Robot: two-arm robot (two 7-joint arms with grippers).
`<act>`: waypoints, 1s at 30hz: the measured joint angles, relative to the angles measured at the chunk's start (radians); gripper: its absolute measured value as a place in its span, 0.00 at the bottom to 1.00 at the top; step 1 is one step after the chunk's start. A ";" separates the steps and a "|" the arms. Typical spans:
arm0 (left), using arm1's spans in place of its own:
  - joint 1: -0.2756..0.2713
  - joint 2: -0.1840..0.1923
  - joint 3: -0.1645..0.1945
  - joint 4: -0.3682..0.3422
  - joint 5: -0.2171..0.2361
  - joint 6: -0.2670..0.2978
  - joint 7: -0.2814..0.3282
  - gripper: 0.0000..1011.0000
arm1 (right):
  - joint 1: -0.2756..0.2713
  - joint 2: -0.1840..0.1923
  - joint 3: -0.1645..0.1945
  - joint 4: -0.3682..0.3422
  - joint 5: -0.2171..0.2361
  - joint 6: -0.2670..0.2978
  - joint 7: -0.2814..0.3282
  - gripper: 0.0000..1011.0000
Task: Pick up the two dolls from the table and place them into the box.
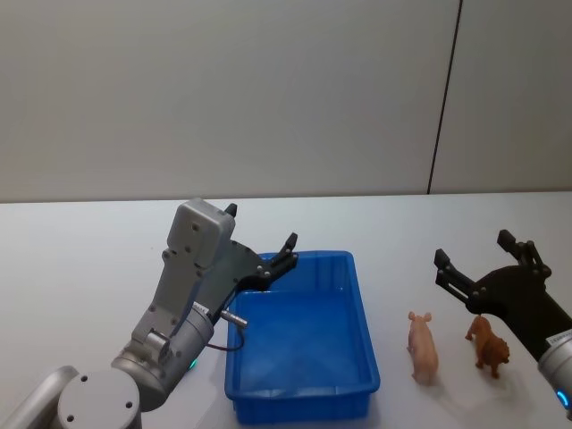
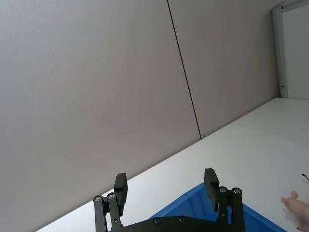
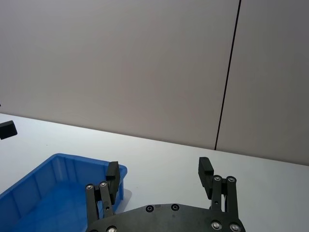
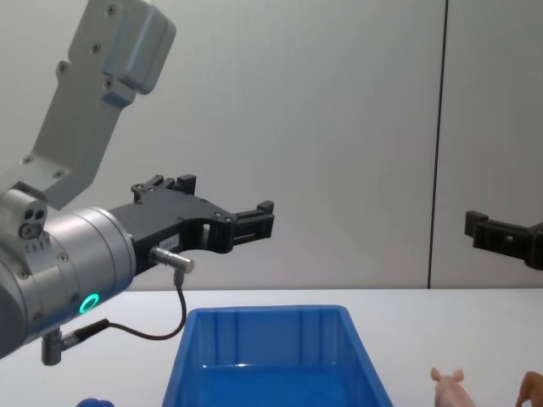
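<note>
Blue box (image 1: 304,350) stands beside pig (image 1: 423,347), brown animal (image 1: 489,345).

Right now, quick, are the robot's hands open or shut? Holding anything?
Left gripper: open, holding nothing.
Right gripper: open, holding nothing.

Silver-grey boxy left arm shell (image 1: 192,259) carries a teal glowing ring light (image 4: 87,303) and a thin black cable (image 4: 181,297). The matt black left gripper (image 2: 165,181) and right gripper (image 3: 159,169) have silver screws (image 3: 216,179) and blocky fingers (image 3: 206,170).
</note>
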 joint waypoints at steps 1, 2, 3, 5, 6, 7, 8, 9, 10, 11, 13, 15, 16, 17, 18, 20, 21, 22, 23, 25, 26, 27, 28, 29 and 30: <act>0.000 0.000 0.000 0.000 0.000 0.000 0.000 0.99 | 0.000 0.000 0.000 0.000 0.000 0.000 0.000 0.99; 0.000 0.000 0.000 0.000 0.000 0.000 0.000 0.99 | 0.000 0.000 0.000 0.000 0.000 0.000 0.000 0.99; 0.000 0.000 0.000 0.000 0.000 0.000 0.000 0.99 | 0.000 0.000 0.000 0.000 0.000 0.000 0.000 0.99; 0.000 0.000 0.000 0.000 0.000 0.000 0.000 0.99 | 0.000 0.000 0.000 0.000 0.000 0.000 0.000 0.99; 0.000 0.000 0.000 0.000 0.000 0.000 0.000 0.99 | 0.000 0.000 0.000 0.000 0.000 0.000 0.000 0.99; 0.000 0.000 0.000 0.000 0.000 0.000 0.000 0.99 | 0.000 0.000 0.000 0.000 0.000 0.000 0.000 0.99; 0.000 0.000 0.000 0.000 0.000 0.000 0.000 0.99 | 0.000 0.000 0.000 0.000 0.000 0.000 0.000 0.99; 0.000 0.000 0.000 0.000 0.000 0.000 0.000 0.99 | 0.000 0.000 0.000 0.000 0.000 0.000 0.000 0.99; 0.000 0.000 0.000 0.000 0.000 0.000 0.000 0.99 | 0.000 0.000 0.000 0.000 0.000 0.000 0.000 0.99; 0.000 0.000 0.000 0.000 0.000 0.000 0.000 0.99 | 0.000 0.000 0.000 0.000 0.000 0.000 0.000 0.99; 0.000 0.000 0.000 0.000 0.000 0.000 0.000 0.99 | 0.000 0.000 0.000 0.000 0.000 0.000 0.000 0.99; 0.000 0.000 0.000 0.000 0.000 0.000 0.000 0.99 | 0.000 0.000 0.000 0.000 0.000 0.000 0.000 0.99; 0.000 0.000 0.000 0.000 0.000 0.000 0.000 0.99 | 0.000 0.000 0.000 0.000 0.000 0.000 0.000 0.99; 0.000 0.000 0.000 0.000 0.000 0.000 0.000 0.99 | 0.000 0.000 0.000 0.000 0.000 0.000 0.000 0.99; 0.000 0.000 0.000 0.000 0.000 0.000 0.000 0.99 | 0.000 0.000 0.000 0.000 0.000 0.000 0.000 0.99; 0.000 0.000 0.000 0.000 0.000 0.000 0.000 0.99 | 0.000 0.000 0.000 0.000 0.000 0.000 0.000 0.99; 0.000 0.000 0.000 0.000 0.000 0.000 0.000 0.99 | 0.000 0.000 0.000 0.000 0.000 0.000 0.000 0.99; 0.000 0.000 0.000 0.000 0.000 0.000 0.000 0.99 | 0.000 0.000 0.000 0.000 0.000 0.000 0.000 0.99; 0.000 0.000 0.000 0.000 0.000 0.000 0.000 0.99 | 0.000 0.000 0.000 0.000 0.000 0.000 0.000 0.99; 0.000 0.000 0.000 0.000 0.000 0.000 0.000 0.99 | 0.000 0.000 0.001 0.000 0.000 0.000 0.000 0.99; 0.000 0.000 0.000 0.000 0.000 0.000 0.000 0.99 | 0.000 0.001 0.001 0.000 0.001 0.000 0.000 0.99; 0.000 0.000 0.000 0.000 0.000 0.000 0.000 0.99 | 0.000 0.003 0.003 0.001 0.003 0.001 0.001 0.99; 0.000 0.000 0.000 0.000 0.000 0.000 0.000 0.99 | -0.001 0.006 0.006 0.002 0.008 0.002 0.003 0.99; 0.000 0.000 0.000 0.000 0.000 0.000 0.000 0.99 | -0.002 0.008 0.007 0.002 0.010 0.002 0.004 0.99; 0.000 0.000 0.000 0.000 0.000 0.000 0.000 0.99 | -0.003 0.011 0.009 0.003 0.013 0.003 0.006 0.99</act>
